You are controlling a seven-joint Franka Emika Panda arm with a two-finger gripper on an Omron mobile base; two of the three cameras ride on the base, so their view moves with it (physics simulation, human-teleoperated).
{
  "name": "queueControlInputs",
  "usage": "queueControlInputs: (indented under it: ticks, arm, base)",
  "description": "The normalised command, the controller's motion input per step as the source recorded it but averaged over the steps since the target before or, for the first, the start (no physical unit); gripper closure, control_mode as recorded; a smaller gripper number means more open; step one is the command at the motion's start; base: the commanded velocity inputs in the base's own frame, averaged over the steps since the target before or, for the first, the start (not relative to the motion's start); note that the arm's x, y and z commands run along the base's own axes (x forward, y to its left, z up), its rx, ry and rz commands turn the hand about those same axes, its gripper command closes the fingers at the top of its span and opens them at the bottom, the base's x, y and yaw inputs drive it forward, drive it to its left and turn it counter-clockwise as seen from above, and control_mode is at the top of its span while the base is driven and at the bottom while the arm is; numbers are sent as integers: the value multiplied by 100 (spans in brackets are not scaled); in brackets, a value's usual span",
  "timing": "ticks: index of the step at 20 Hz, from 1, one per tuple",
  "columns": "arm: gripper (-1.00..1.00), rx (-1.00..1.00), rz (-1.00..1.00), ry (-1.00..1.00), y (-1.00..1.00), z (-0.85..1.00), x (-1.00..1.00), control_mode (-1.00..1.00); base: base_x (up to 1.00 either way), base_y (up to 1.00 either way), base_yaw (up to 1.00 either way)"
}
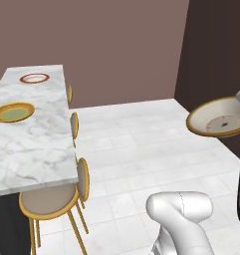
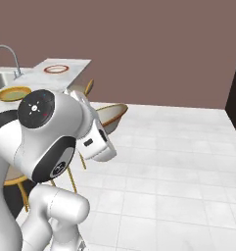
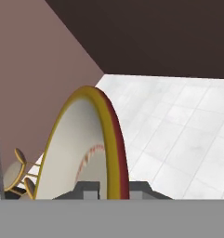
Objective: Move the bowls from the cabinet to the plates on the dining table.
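Observation:
My gripper (image 3: 114, 189) is shut on the rim of a wide shallow cream bowl (image 3: 81, 148) with a tan-brown rim. The bowl (image 1: 216, 118) hangs in the air over the tiled floor, to the right of the dining table (image 1: 37, 149) and well apart from it. From the right base it shows past my white hand as the bowl (image 2: 112, 115). On the marble top lie two plates: a red-orange rimmed plate (image 1: 34, 78) at the far end and a yellow-rimmed plate (image 1: 13, 112) nearer. They also show as the red plate (image 2: 56, 69) and the yellow plate (image 2: 14, 93). The cabinet is out of view.
Round stools (image 1: 49, 199) with golden legs line the table's right side. A tall tap (image 2: 7, 54) rises over the sink at the table's left. A dark panel (image 1: 211, 45) stands at the far right. White tiled floor (image 1: 136, 129) lies open between table and bowl.

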Motion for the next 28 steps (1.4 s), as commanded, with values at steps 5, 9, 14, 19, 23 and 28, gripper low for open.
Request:
queueControlInputs:
  ticks: [5, 9, 14, 19, 23, 28]
  arm:
    - [100, 0, 0, 0, 0, 0, 0, 100]
    - [100, 0, 0, 0, 0, 0, 0, 100]
    - [100, 0, 0, 0, 0, 0, 0, 100]
    - [100, 0, 0, 0, 0, 0, 0, 100]
    - [100, 0, 0, 0, 0, 0, 0, 100]
    - [100, 0, 0, 0, 0, 0, 0, 100]
  base:
    - [40, -6, -1]
    - [61, -24, -3]
    - [68, -32, -3]
    - [76, -38, -3]
    - [85, -35, -3]
    - [86, -27, -2]
